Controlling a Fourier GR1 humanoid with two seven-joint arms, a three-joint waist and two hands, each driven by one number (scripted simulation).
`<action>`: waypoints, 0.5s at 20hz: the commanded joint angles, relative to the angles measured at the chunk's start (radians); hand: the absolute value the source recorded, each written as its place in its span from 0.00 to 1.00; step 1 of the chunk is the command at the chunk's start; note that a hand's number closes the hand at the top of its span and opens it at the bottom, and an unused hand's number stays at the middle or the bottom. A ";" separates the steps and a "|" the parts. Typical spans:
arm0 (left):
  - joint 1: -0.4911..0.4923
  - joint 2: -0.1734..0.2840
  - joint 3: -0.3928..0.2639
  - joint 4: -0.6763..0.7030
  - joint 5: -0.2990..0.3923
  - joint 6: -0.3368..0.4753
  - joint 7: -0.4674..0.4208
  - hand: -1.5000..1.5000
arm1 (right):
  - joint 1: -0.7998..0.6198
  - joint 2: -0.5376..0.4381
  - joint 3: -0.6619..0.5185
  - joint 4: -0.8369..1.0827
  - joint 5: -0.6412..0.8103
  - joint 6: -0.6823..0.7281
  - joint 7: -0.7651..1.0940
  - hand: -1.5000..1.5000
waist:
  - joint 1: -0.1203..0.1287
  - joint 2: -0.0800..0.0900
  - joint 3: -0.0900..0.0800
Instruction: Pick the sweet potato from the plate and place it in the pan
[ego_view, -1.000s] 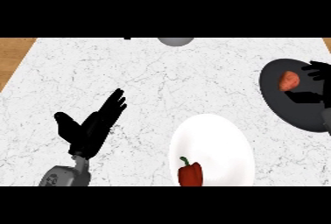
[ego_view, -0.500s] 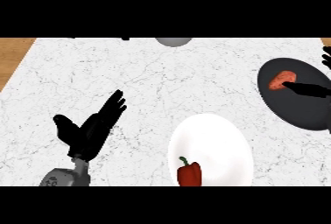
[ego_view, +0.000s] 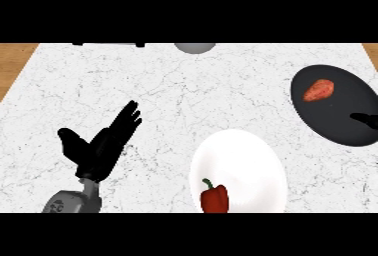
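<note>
The sweet potato lies in the dark pan, on the part of the pan nearest the tabletop's far edge, with nothing touching it. The pan sits at the right edge of the white marbled tabletop. Only a small black piece of the right hand shows, at the view's right border over the pan's nearer half, well apart from the sweet potato; whether its fingers are spread or curled cannot be told from so little. The white plate rests by the near edge of the tabletop, just beside the pan on its left and nearer side. On the plate's near rim lies a red bell pepper with a green stem. The left hand shows over the tabletop's left near part, well apart from plate and pan, resting with fingers straight and close together, thumb out to the side, holding nothing; its grey forearm comes in from below. At the far edge a grey round object is partly in view.
</note>
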 joint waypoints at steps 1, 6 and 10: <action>0.023 -0.015 -0.019 -0.023 -0.009 0.011 0.008 0.50 | 0.070 -0.072 -0.007 0.017 -0.012 0.175 -0.057 0.00 | 0.000 -0.001 0.001; 0.032 -0.010 -0.018 -0.027 -0.029 0.023 0.011 0.50 | 0.146 -0.124 -0.001 0.018 -0.014 0.346 -0.143 0.00 | -0.008 -0.008 0.001; -0.020 -0.025 0.001 0.000 -0.030 0.037 0.015 0.50 | 0.153 -0.132 0.007 0.005 -0.011 0.379 -0.162 0.00 | -0.012 -0.007 0.000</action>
